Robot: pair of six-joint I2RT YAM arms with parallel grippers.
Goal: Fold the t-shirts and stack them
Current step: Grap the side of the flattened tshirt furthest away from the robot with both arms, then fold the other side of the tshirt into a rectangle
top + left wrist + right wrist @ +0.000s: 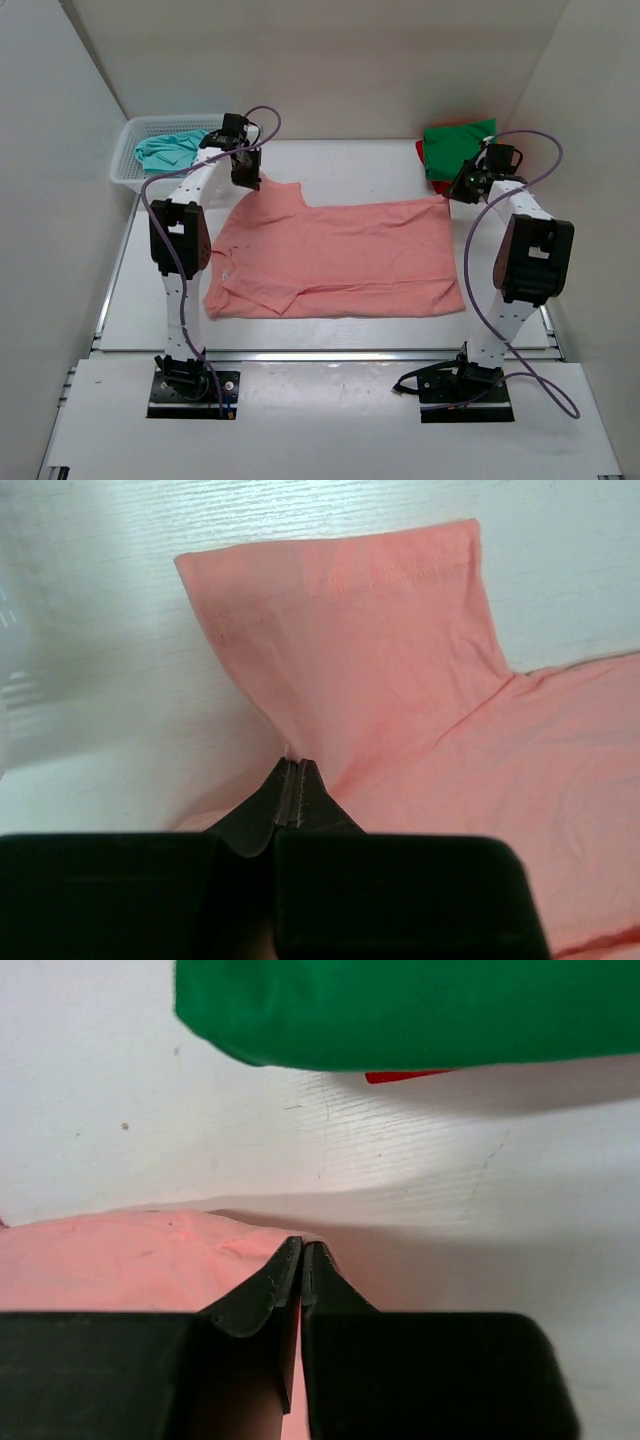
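Note:
The salmon pink t-shirt [340, 255] lies spread across the middle of the table. My left gripper [247, 180] is shut on its far left sleeve; in the left wrist view [294, 762] the sleeve [350, 630] fans out beyond the pinched cloth. My right gripper [452, 195] is shut on the shirt's far right corner, seen in the right wrist view [302, 1245] with pink cloth [130, 1255] pinched at the tips. A folded green t-shirt [458, 145] lies on a red t-shirt [421, 152] at the back right. A teal t-shirt [170, 150] sits in the basket. The orange t-shirt is out of view.
A white mesh basket [127, 165] stands at the back left corner. White walls enclose the table on the left, back and right. The green t-shirt [420, 1010] lies just beyond my right gripper, the red t-shirt [400, 1076] peeking from under it.

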